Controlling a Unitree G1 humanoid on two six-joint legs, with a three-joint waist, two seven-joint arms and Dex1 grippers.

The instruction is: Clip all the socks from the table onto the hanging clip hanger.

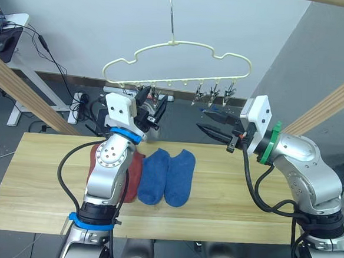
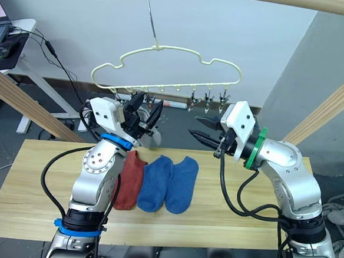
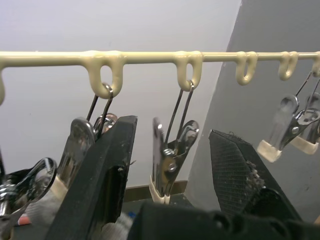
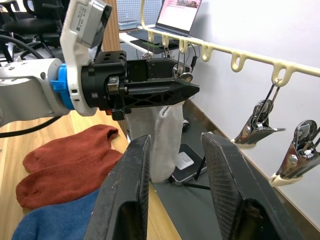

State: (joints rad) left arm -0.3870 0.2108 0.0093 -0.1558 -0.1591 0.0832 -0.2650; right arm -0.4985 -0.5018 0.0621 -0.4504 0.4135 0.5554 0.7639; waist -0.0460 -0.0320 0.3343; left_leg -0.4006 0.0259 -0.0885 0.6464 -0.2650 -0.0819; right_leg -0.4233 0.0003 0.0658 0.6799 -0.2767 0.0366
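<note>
Black fingers of the left gripper stand apart around a metal clip on the hanger; the right gripper is open too, empty. A grey sock hangs clipped. Red socks and blue socks lie on the table — soft, light, limp; best pinched at the cuff.

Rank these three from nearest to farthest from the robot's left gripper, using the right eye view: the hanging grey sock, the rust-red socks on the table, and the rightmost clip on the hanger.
1. Grey sock: hangs right at the left gripper, just below its fingers.
2. Rust-red socks: lower, on the table, beside the left arm.
3. Rightmost clip: farthest, at the clip hanger's right end, above the right gripper.
</note>
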